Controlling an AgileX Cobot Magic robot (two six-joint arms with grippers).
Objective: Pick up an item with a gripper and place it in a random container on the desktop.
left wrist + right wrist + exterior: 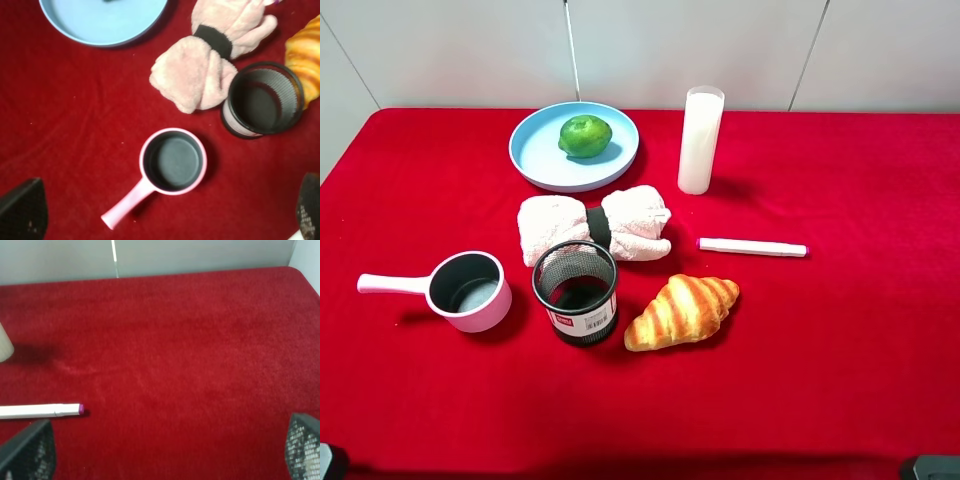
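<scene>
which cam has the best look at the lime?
Exterior high: the lime sits whole and unobstructed in the blue plate. Left wrist shows only part of the plate, with a dark sliver at the frame's edge that can't be identified. Right wrist shows neither.

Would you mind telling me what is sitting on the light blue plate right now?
A single green lime lies on the light blue plate, slightly toward its far side. The rest of the plate is bare. The patch directly beneath the lime is hidden.
</scene>
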